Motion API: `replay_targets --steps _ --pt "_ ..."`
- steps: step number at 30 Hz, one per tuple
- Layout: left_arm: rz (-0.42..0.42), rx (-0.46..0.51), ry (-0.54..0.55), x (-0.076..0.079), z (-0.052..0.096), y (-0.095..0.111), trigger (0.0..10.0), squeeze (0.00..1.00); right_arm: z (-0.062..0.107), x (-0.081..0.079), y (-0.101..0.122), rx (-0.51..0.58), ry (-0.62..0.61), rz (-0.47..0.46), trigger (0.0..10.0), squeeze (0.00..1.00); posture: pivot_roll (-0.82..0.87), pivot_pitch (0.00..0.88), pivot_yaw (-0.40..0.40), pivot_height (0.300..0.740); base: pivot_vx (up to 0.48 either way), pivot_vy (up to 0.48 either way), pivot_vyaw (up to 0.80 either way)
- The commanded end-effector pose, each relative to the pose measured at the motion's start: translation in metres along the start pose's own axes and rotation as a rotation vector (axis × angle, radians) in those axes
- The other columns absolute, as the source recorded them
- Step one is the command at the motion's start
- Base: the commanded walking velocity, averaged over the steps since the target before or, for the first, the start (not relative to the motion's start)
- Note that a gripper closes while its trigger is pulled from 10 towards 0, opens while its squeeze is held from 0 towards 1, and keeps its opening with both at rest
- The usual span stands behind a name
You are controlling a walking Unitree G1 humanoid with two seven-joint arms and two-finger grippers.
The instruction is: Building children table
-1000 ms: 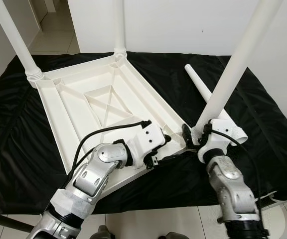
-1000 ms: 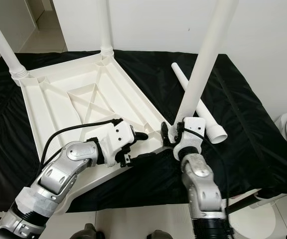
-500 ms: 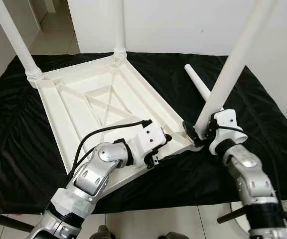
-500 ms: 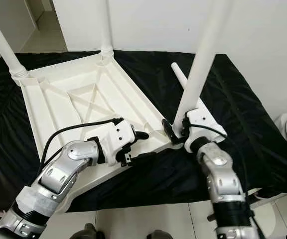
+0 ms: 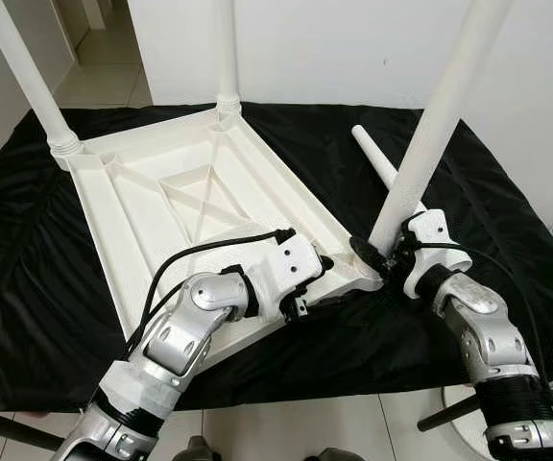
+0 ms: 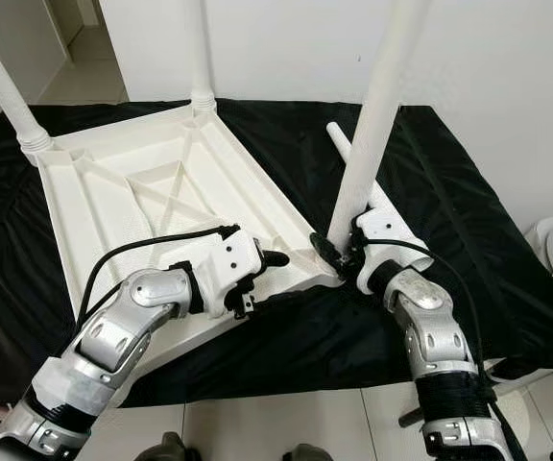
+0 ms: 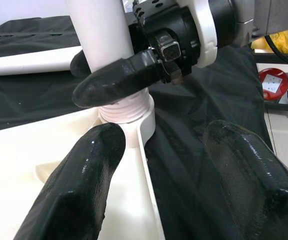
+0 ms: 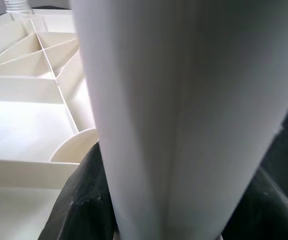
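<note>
Ribbed white plastic table underside (image 5: pixel 185 197)

Home interior, pale glossy floor tiles (image 5: pixel 104 77), plain white walls (image 5: pixel 334 48), open doorway to a tiled hallway, black plastic sheet (image 5: pixel 27 269) spread over a table

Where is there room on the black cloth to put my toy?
The black cloth is bare right of the loose white leg, and left of the upturned white tabletop. It is crowded where both grippers meet at the near corner.
</note>
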State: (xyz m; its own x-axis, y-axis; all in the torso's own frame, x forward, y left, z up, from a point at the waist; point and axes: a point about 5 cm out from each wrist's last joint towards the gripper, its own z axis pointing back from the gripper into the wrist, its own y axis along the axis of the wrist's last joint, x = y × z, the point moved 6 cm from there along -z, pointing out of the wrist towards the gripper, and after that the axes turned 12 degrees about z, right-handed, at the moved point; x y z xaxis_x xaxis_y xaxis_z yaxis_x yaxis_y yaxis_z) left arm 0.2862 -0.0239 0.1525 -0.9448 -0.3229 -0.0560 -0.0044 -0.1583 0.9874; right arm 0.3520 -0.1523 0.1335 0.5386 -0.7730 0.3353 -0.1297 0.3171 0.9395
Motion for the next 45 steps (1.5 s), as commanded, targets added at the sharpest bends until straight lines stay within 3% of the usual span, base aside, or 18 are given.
replay_targets --steps 1,5,6,9,14,17,19,23,28,32,36,37,38,39,42,45 --pt "-0.018 -0.001 0.030 -0.004 -0.001 0.000 10.0 0.00 0.003 -0.013 -0.018 -0.055 0.036 -0.030 0.0 0.00 -0.02 0.000 0.005 0.740 0.000 0.000 0.00" --pt "-0.020 -0.002 0.028 -0.004 -0.001 0.000 10.0 0.00 0.005 -0.012 -0.020 -0.053 0.010 -0.063 0.0 0.00 -0.02 0.000 0.003 0.740 0.000 0.000 0.00" --pt "-0.019 -0.002 0.026 -0.003 -0.001 0.000 10.0 0.00 0.005 -0.009 -0.022 -0.056 -0.038 -0.085 10.0 0.00 -0.02 0.000 0.002 0.740 0.000 0.000 0.00" --pt "-0.019 -0.003 0.022 -0.002 -0.002 -0.001 10.0 0.00 0.006 -0.001 -0.027 -0.081 -0.186 -0.128 10.0 0.00 -0.03 0.000 0.000 0.740 0.000 0.000 0.00" --pt "-0.016 -0.002 0.019 0.000 -0.002 -0.001 10.0 0.00 0.007 0.000 -0.028 -0.102 -0.285 -0.159 10.0 0.00 -0.03 0.000 -0.006 0.740 0.000 0.000 0.00" --pt "-0.016 -0.004 0.018 0.000 -0.002 -0.002 10.0 0.00 0.010 0.003 -0.032 -0.137 -0.428 -0.218 10.0 0.00 -0.03 0.000 -0.008 0.740 0.000 0.000 0.00" --pt "-0.016 -0.004 0.018 0.000 -0.002 -0.002 10.0 0.00 0.010 0.003 -0.032 -0.145 -0.460 -0.225 10.0 0.00 -0.03 0.000 -0.008 0.740 0.000 0.000 0.00" --pt "-0.014 -0.004 0.015 0.002 -0.002 -0.003 10.0 0.00 0.019 -0.003 -0.036 -0.219 -0.670 -0.258 10.0 0.00 -0.03 0.000 -0.016 0.740 0.000 0.000 0.00" --pt "-0.015 -0.004 0.015 0.002 -0.002 -0.003 10.0 0.00 0.020 -0.010 -0.033 -0.251 -0.743 -0.239 10.0 0.00 -0.03 0.000 -0.017 0.740 0.000 0.000 0.00" --pt "-0.012 -0.004 0.013 0.003 -0.002 -0.003 10.0 0.00 0.012 -0.027 -0.031 -0.240 -0.764 -0.325 10.0 0.00 -0.02 0.000 -0.020 0.740 0.000 0.000 0.00" --pt "-0.009 -0.004 0.010 0.003 -0.002 -0.003 10.0 0.00 0.009 -0.028 -0.025 -0.204 -0.757 -0.330 10.0 0.00 -0.03 0.000 -0.019 0.740 0.000 0.000 0.00" --pt "-0.008 -0.004 0.008 0.004 -0.002 -0.003 10.0 0.00 0.010 -0.026 -0.022 -0.189 -0.756 -0.331 10.0 0.34 -0.03 0.000 -0.018 0.740 0.000 0.000 0.00" --pt "-0.008 -0.004 0.008 0.004 -0.002 -0.003 10.0 0.00 0.010 -0.026 -0.022 -0.189 -0.756 -0.331 10.0 0.34 -0.03 0.000 -0.018 0.740 0.000 0.000 0.00" --pt "-0.009 -0.004 0.007 0.004 -0.003 -0.003 10.0 0.00 0.013 -0.023 -0.020 -0.182 -0.771 -0.319 10.0 1.00 -0.03 0.000 -0.019 0.740 0.000 0.000 0.00" --pt "-0.010 -0.003 0.006 0.004 -0.003 -0.003 10.0 0.00 0.016 -0.019 -0.018 -0.161 -0.772 -0.309 10.0 1.00 -0.03 0.000 -0.018 0.740 0.000 0.000 0.00" --pt "-0.012 -0.003 0.009 0.002 -0.003 -0.002 10.0 0.00 0.021 -0.016 -0.013 -0.091 -0.680 -0.270 10.0 1.00 -0.03 0.000 -0.019 0.740 0.000 0.000 0.00"
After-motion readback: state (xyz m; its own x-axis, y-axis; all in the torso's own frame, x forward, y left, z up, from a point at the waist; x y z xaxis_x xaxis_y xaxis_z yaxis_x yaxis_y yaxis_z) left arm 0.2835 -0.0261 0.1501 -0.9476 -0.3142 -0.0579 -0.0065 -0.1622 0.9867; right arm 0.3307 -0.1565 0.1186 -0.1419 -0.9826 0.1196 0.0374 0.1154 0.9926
